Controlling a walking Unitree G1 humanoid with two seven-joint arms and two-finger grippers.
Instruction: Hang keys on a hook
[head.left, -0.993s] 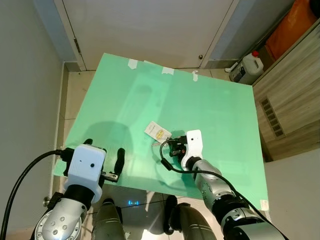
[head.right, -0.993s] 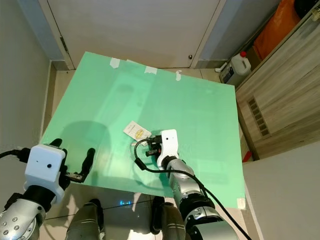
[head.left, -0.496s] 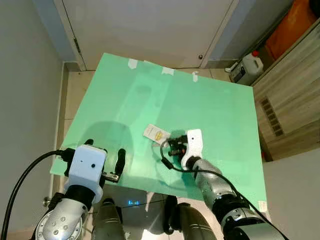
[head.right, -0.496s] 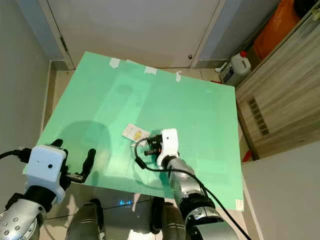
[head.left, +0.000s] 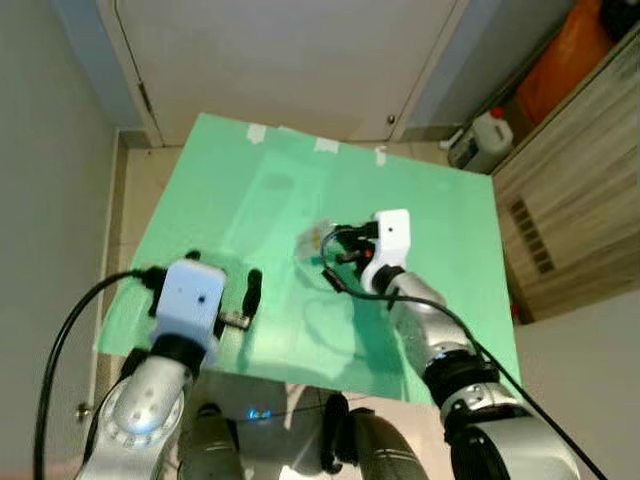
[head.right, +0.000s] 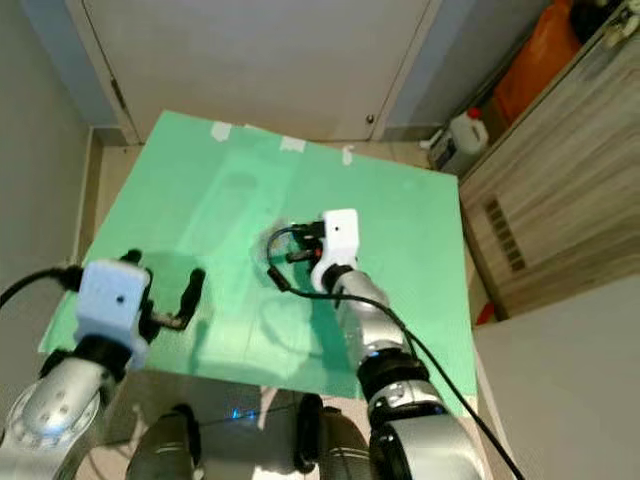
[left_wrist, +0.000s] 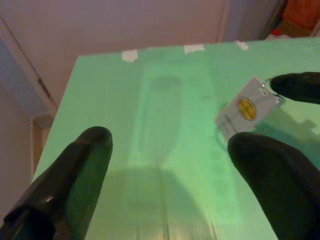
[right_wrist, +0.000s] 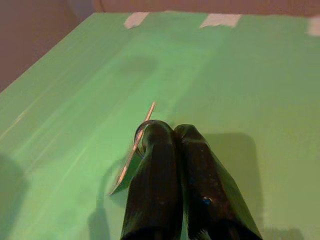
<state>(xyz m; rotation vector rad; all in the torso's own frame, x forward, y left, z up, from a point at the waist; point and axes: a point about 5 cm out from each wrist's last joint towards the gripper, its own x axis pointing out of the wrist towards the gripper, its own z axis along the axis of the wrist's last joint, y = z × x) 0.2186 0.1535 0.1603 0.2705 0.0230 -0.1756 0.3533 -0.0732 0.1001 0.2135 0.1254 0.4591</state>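
A green board (head.left: 420, 200) lies before a white door (head.left: 290, 50), beside wooden cabinets (head.left: 570, 200).

You can't make out any key: the right gripper (right_wrist: 170, 145) has its fingers pressed together over the ring, leaving an edge-on white tag (right_wrist: 134, 150) visible. The tag's print (left_wrist: 246, 107) is too blurred to read. The orange bag (head.left: 570, 60) at upper right runs off the frame.

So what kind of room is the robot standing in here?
Probably a home entryway or hallway: a closed white door stands just beyond the green table, a wooden cabinet lines one side, and a plastic jug sits on the tiled floor.
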